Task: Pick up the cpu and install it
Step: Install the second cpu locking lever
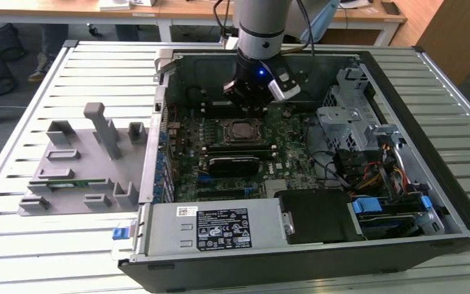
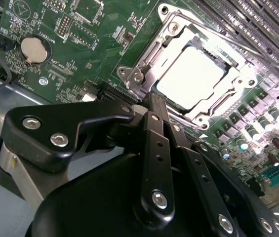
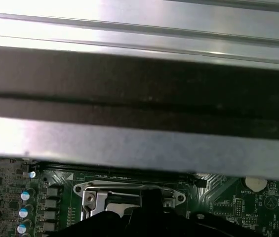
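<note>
A slatted metal bench (image 1: 22, 245) carries an open computer case (image 1: 431, 184) lying on its side, with wooden desks and a wire bin behind it in the room. Nearest in the exterior view sits the grey power supply (image 1: 218, 226) at the case's front edge. On the exterior view's left, outside the case, a grey plastic fixture (image 1: 80, 165) stands on the bench with a narrow green memory stick (image 1: 68, 181) lying in it. Further in, the green motherboard (image 1: 288, 159) fills the case floor, and on it lies the silver socket frame (image 1: 241, 130). The cpu (image 2: 191, 78) rests inside that frame, its pale metal top showing within the silver bracket (image 2: 134, 76) in the second wrist view. Just beyond the socket, the tool (image 1: 251, 104) hangs from the grey arm (image 1: 259, 24) over the motherboard. Its black fingers (image 2: 156, 116) point down beside the frame, apart from the cpu; they are pressed together. A coin battery (image 2: 34, 49) sits on the board off to one side.
</note>
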`<state>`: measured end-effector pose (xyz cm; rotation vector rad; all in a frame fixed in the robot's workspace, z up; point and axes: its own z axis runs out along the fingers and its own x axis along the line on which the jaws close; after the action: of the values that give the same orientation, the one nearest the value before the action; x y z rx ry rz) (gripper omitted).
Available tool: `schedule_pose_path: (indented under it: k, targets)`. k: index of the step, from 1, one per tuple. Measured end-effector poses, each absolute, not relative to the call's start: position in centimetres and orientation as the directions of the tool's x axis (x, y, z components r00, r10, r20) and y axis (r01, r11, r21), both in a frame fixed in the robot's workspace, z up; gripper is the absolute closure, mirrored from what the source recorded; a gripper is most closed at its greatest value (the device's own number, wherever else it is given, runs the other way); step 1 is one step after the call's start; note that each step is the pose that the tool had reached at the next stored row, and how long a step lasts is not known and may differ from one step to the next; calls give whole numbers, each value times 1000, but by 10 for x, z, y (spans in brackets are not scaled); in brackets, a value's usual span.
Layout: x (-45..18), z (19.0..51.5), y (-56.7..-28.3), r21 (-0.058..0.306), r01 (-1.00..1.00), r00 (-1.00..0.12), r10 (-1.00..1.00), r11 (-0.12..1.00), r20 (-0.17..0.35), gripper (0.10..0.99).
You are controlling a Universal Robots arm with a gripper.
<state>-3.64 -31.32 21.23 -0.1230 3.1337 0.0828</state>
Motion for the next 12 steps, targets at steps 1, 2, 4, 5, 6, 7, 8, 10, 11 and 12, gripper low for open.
schedule_pose_path:
  k: [1,2,4,5,6,7,8,10,11,12]
  targets:
    - [-36,212,-314,52,-78,-997,-78,996,-6,980]
    - [-36,212,-315,52,-78,-997,-78,996,-6,980]
    - [-36,212,-317,52,-78,-997,-78,996,-6,980]
    - [-36,212,-318,53,-78,-997,-78,996,-6,980]
    - [-36,212,-319,53,-78,-997,-78,996,-6,980]
    - [-36,212,-320,53,-78,-997,-78,996,-6,980]
    - [-36,212,-321,53,-79,-997,-78,996,-6,980]
    - [-36,213,-323,53,-78,-997,-78,996,-6,980]
    - [-36,215,-323,53,-78,-997,-78,996,-6,980]
    - [-36,218,-324,53,-78,-997,-78,996,-6,980]
